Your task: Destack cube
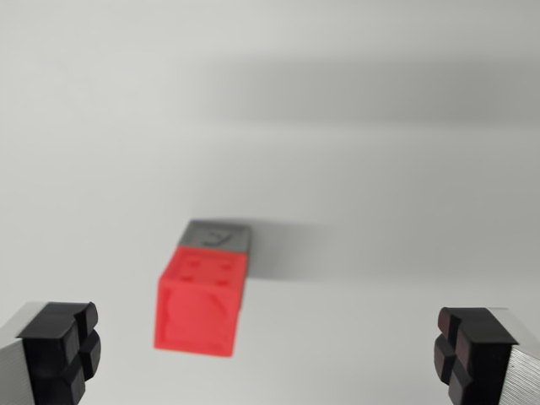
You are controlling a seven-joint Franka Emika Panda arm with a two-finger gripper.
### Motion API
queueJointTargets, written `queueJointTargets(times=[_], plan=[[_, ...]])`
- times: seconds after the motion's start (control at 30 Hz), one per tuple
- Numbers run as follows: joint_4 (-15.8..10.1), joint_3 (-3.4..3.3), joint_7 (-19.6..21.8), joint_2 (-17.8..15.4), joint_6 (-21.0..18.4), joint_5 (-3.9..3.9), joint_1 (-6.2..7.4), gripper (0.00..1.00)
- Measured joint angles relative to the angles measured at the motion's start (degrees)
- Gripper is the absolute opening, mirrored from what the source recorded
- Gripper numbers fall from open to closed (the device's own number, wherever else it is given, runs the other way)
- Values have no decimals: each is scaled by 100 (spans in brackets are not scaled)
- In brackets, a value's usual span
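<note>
Still stacked: red cube (199, 302) on grey cube (218, 235).

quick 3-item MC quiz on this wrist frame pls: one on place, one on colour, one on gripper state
1. Where is the red cube relative to the grey cube?
A. directly against it, nearer the camera
B. far off at the wrist view's right
C. inside a bowl

2. What colours are the two cubes?
A. blue and green
B. red and grey
C. both yellow

3. How does the gripper stand?
A. shut on the red cube
B. shut on nothing
C. open, touching no cube

Answers: 1 A, the red cube abuts the grey one and hides its lower part. 2 B, both colours show plainly. 3 C, the fingertips sit at opposite edges with the cubes clear between them.
</note>
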Motion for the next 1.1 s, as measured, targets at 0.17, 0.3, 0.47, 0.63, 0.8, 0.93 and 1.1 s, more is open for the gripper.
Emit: queueJointTargets(times=[0.17,0.3,0.47,0.63,0.8,0.93,1.1], plan=[[-292,34,88,-137,184,0,48,100],[-530,68,167,-243,344,0,87,100],[-855,116,278,-392,553,0,144,100],[-1150,162,385,-519,749,1,201,100],[-1432,213,496,-639,941,11,262,100],[-1676,263,596,-737,1118,28,316,100],[-2002,332,745,-861,1356,50,402,100]])
